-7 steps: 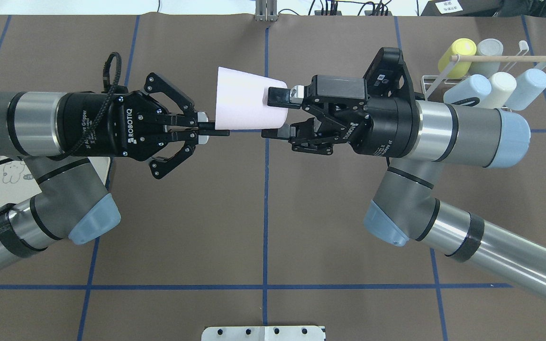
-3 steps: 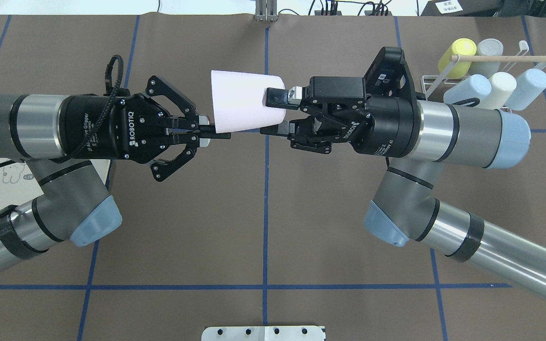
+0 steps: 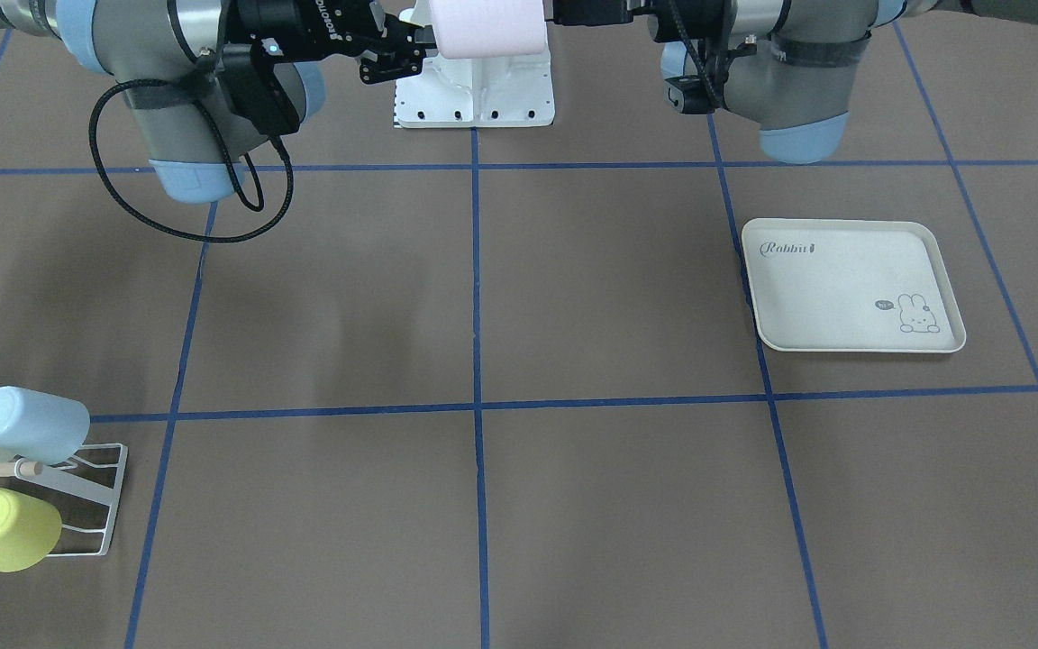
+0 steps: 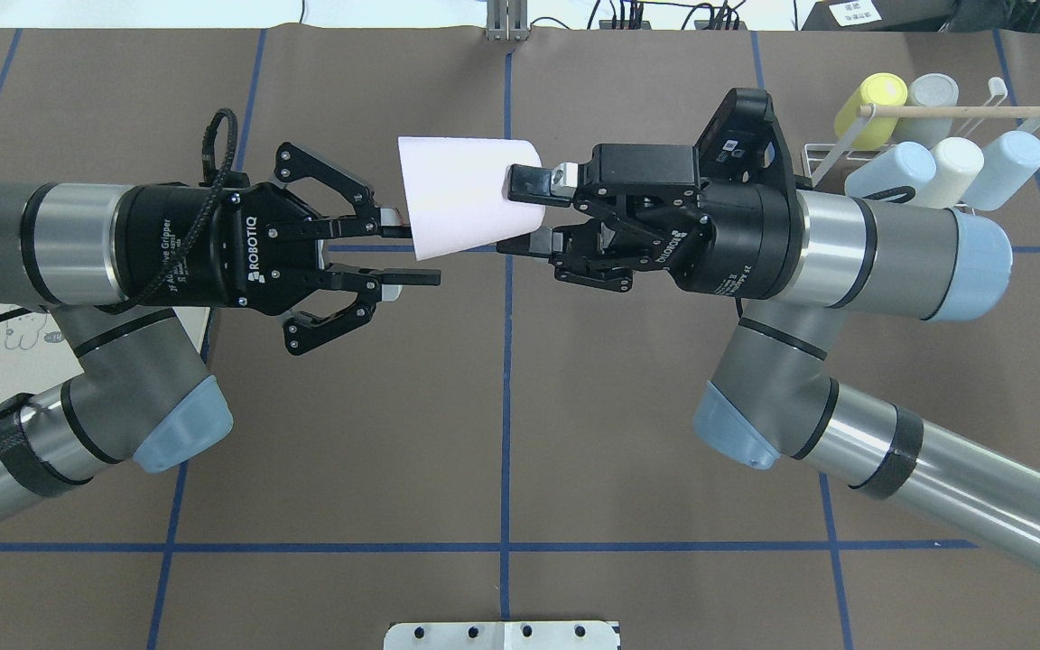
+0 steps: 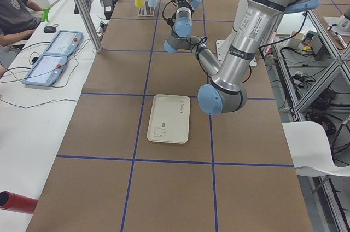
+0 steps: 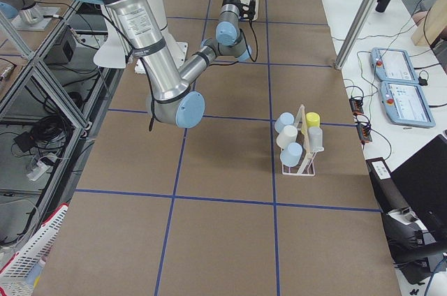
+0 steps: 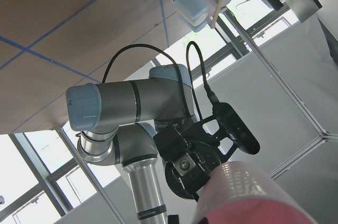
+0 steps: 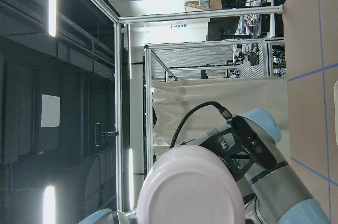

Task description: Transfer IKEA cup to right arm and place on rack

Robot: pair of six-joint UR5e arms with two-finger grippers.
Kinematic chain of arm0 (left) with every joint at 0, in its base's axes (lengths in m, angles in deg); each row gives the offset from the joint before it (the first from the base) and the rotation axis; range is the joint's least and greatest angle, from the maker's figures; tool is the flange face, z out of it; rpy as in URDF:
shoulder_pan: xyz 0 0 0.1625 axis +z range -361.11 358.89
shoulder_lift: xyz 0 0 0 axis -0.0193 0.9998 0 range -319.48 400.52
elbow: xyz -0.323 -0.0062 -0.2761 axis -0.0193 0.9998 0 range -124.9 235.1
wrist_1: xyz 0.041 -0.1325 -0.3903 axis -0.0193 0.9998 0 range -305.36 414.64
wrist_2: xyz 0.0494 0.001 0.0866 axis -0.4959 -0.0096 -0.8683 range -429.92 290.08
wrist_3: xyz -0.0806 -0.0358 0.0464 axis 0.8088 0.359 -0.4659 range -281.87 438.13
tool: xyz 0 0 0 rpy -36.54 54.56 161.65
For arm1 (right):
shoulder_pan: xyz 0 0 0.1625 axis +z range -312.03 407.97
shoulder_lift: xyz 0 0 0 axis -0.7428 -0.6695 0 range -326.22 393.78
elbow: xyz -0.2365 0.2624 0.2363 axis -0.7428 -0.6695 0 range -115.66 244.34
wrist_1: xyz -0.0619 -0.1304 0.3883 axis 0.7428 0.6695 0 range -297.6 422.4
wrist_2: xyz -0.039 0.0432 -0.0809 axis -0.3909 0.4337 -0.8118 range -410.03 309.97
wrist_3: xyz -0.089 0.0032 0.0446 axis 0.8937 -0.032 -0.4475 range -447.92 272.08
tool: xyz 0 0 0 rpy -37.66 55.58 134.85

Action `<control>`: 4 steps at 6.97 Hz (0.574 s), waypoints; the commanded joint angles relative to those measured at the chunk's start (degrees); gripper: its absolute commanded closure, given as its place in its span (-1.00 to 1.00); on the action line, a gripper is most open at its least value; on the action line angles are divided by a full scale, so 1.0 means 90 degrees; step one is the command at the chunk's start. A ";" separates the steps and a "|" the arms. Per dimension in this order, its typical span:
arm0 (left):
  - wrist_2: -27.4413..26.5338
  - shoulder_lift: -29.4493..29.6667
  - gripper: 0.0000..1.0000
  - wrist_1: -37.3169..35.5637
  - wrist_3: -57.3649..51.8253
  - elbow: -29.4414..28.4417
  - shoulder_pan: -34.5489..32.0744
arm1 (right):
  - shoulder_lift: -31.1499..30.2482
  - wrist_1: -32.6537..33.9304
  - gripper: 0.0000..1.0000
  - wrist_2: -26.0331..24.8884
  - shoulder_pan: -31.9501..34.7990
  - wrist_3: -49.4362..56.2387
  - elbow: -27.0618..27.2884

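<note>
The pale pink IKEA cup (image 4: 466,199) hangs on its side above the table's middle, wide rim toward my left arm. My right gripper (image 4: 525,213) is shut on its narrow bottom end, one finger above and one below. My left gripper (image 4: 419,254) stands open at the rim; its upper finger lies by the rim's lower edge and the lower finger is clear of the cup. The cup also shows in the front view (image 3: 487,27) and both wrist views (image 7: 248,195) (image 8: 193,187). The white wire rack (image 4: 822,158) with its wooden dowel (image 4: 953,112) stands at the far right.
Yellow, blue, cream and grey cups (image 4: 913,167) sit on the rack, also seen at the front view's lower left (image 3: 77,505). A cream rabbit-print tray (image 3: 852,284) lies under my left arm's side. A person sits at a desk (image 5: 16,13) beyond the table.
My left gripper has opened and let go of the cup's rim. The right gripper keeps its hold, and the cup is still in about the same place.
</note>
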 commanded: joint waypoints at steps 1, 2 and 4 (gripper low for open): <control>-0.0003 -0.0040 -1.00 0.0001 -0.0022 0.0078 -0.0038 | -0.0020 -0.0019 0.32 0.0000 0.0013 -0.0013 0.0054; -0.0003 -0.0049 -1.00 0.0001 -0.0070 0.0069 -0.0068 | -0.0049 -0.0019 0.32 0.0000 0.0023 -0.0042 0.0093; 0.0016 -0.0330 -1.00 -0.0019 -0.0323 -0.0038 -0.0457 | -0.0409 -0.0058 0.32 0.0000 0.0023 -0.0062 0.0336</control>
